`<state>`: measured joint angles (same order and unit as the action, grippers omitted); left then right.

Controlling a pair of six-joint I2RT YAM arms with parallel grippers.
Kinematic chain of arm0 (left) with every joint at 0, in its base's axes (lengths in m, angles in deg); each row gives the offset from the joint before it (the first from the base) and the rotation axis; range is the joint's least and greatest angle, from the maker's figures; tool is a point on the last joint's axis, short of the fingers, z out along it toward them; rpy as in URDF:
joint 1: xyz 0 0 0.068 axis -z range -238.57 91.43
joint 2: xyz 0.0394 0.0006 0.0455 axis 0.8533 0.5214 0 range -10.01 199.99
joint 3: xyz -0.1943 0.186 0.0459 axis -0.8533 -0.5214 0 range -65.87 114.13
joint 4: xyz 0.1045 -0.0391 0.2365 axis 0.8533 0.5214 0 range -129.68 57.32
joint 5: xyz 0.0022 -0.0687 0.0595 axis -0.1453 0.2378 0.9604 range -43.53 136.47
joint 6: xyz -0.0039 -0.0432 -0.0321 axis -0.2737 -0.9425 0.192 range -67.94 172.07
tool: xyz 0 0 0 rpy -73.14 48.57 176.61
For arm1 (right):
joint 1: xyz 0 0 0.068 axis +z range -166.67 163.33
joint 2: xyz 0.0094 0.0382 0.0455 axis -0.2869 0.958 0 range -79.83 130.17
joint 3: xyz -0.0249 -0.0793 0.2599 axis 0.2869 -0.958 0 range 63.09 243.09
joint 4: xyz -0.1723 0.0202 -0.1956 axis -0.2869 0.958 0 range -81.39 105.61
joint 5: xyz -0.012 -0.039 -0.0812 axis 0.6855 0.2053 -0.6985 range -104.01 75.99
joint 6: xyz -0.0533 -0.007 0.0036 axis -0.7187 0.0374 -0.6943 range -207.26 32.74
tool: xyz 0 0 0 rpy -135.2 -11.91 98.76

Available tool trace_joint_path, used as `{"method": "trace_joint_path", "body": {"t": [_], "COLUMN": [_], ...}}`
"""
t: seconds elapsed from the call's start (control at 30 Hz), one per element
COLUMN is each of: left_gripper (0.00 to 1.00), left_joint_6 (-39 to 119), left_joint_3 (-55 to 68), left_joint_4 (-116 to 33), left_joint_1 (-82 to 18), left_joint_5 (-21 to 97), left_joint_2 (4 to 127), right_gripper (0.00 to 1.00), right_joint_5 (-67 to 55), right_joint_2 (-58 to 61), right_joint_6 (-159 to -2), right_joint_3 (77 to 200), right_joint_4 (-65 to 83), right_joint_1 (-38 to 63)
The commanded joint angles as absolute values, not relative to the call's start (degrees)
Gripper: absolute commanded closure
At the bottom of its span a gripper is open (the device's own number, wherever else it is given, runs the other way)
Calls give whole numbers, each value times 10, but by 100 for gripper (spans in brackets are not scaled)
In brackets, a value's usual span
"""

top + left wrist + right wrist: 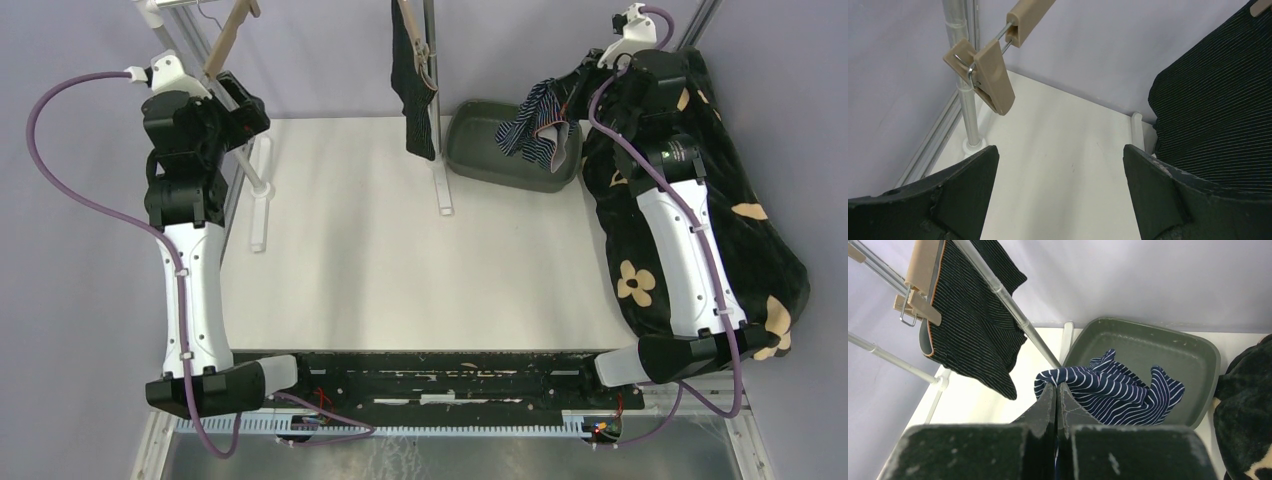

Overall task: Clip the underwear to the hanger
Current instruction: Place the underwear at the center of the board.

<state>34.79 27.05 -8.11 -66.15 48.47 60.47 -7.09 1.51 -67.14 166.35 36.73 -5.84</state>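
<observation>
This is a robotics lab bench, not a home. A white table [400, 250] stands before a plain lilac-grey backdrop [320, 50]. At the table's near edge a black base plate [430, 372] carries the left arm [190, 290] and right arm [680, 250], trailing loose purple cables [30, 125]. Bare aluminium rail [158, 435] shows just below that edge.

The household things look like props. A hanger [993, 77] hangs by a metal pole [959, 40] at the table's far left corner. Navy underwear [1118, 390] is over a green tray [1148, 342] at its far right corner. A flowered blanket [750, 240] lies along its right side.
</observation>
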Motion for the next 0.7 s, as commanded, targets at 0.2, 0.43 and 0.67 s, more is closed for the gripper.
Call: {"method": "trace_joint_path", "body": {"t": [0.2,0.43,0.67], "left_gripper": [1,1,1], "left_joint_6": [328,324,317], "left_joint_3": [298,291,296], "left_joint_4": [-70,-75,-84], "left_joint_1": [-710,-743,-775], "left_joint_5": [438,420,402], "left_joint_2": [619,615,626], "right_gripper": [99,99,99], "right_joint_5": [-39,-21,-11], "right_joint_2": [0,-4,-7], "right_joint_6": [-678,-685,-689], "right_joint_3": [1699,1718,1732], "right_joint_4": [392,429,449], "right_joint_1": [-56,-55,-53]}}
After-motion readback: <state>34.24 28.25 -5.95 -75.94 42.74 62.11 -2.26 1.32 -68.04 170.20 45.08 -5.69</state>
